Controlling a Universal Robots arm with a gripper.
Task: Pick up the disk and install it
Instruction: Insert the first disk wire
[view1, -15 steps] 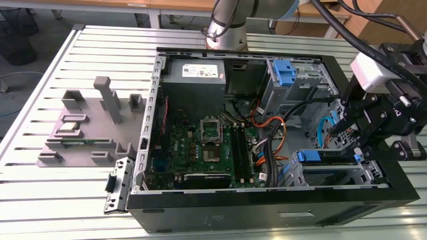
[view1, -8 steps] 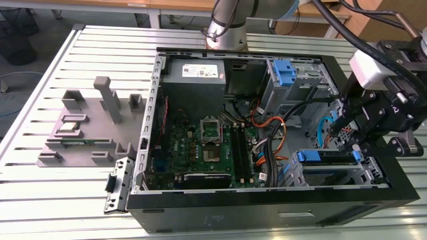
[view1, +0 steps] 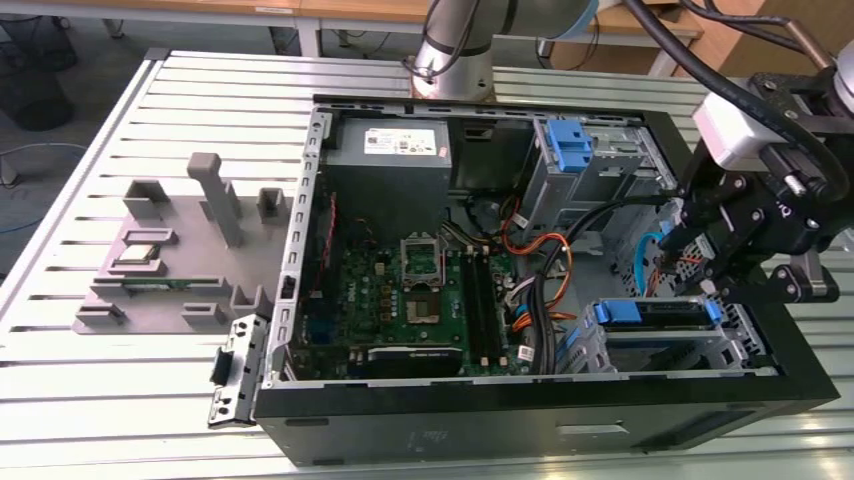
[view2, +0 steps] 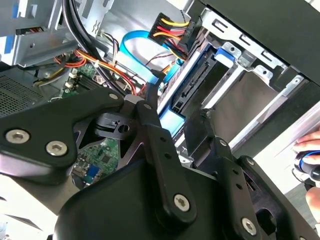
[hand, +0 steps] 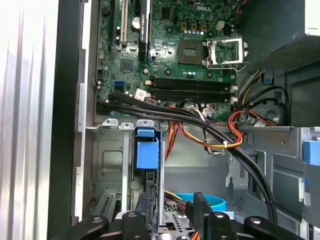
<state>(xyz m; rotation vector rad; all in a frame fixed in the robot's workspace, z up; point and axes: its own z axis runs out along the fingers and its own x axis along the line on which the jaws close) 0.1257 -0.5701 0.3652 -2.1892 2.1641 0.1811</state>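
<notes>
The disk (view1: 654, 314), a flat drive with blue bracket ends, lies in the lower drive cage at the front corner of the open computer case (view1: 534, 420), on the exterior view's right. My gripper (view1: 715, 284) hangs just above that cage, fingers apart and open, holding nothing. In the second wrist view the disk (view2: 193, 89) shows edge-on inside the metal cage, beyond my gripper (view2: 177, 102). In the first wrist view the disk's blue bracket tab (hand: 147, 152) stands in the cage just past my gripper (hand: 170, 200).
Orange, black and blue cables (view1: 547, 262) run between the motherboard (view1: 400, 290) and the cage. A grey power supply (view1: 390, 142) and a tall blue latch (view1: 567, 146) sit at the case's back. A grey fixture (view1: 174, 262) stands on the exterior view's left. A hand (view2: 308, 154) is nearby.
</notes>
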